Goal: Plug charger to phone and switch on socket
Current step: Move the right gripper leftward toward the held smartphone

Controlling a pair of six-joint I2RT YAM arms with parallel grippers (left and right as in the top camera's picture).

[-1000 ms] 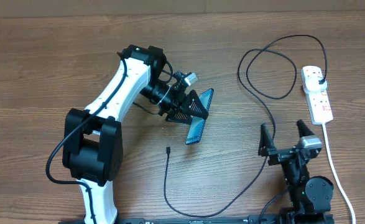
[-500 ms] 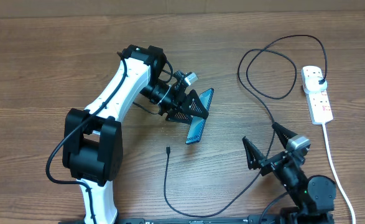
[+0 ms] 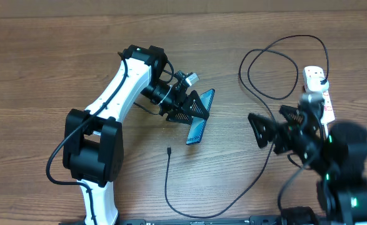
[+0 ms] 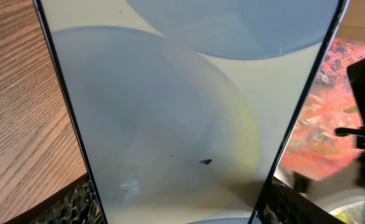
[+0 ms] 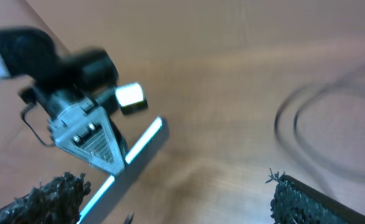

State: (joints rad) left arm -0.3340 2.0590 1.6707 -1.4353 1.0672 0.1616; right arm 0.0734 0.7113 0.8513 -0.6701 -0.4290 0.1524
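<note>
overhead: left end effector is clamped on the phone, tipped on edge, long axis slanting, its lower end toward the charger tip just beside it. right of the phone, right end effector gapes wide, empty.

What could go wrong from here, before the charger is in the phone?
1. The left end effector holds the phone on its edge; it may twist when the connector is pushed in.
2. The open right end effector hangs above the cable; it might snag it and pull it out of the socket.
</note>
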